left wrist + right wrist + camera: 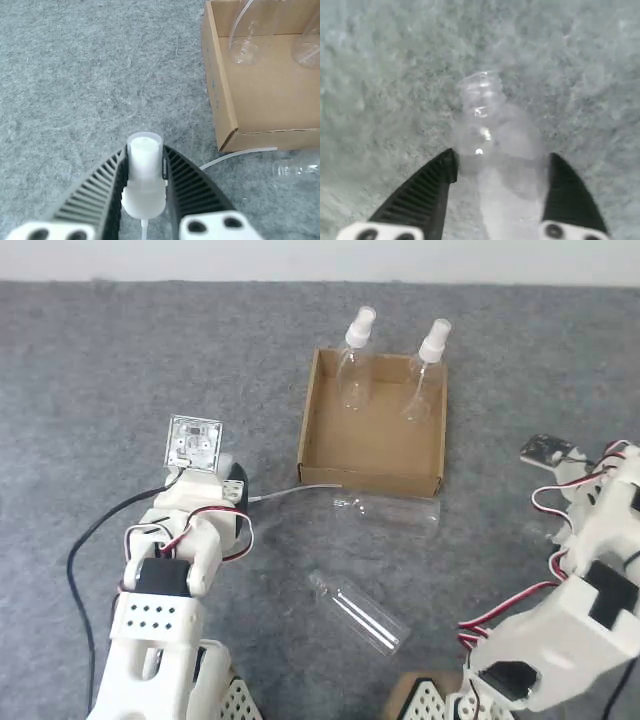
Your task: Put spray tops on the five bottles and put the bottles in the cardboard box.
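Box (308, 420) sits toward the far edge of the surface (120, 360) in the high view. Two capped bottles stand against its far wall, one (352, 370) beside the other (425, 380). Two bare bottles lie on their sides. One (388, 510) is just before the box's near wall and parallel to it. The other (358, 612) lies slanted, closer to the near edge. The arms stand at the near left and near right corners, well apart, and a thin tube (300, 490) runs from the left arm toward the box.

Left wrist view: the left pincer (145, 150) is clamped on a top (144, 185), nozzle end outward. The box (220, 100) is near on one side, and the tube (235, 154) curves along its near wall.

Right wrist view: the right pincer (501, 156) is closing on a bottle (490, 130) by its body. Its long axis runs straight out from the jaws, with the open neck (479, 90) leading.

The join likely depends on lining the top's tube end up with that neck, so the arms must meet across the gap over the bare bottles.
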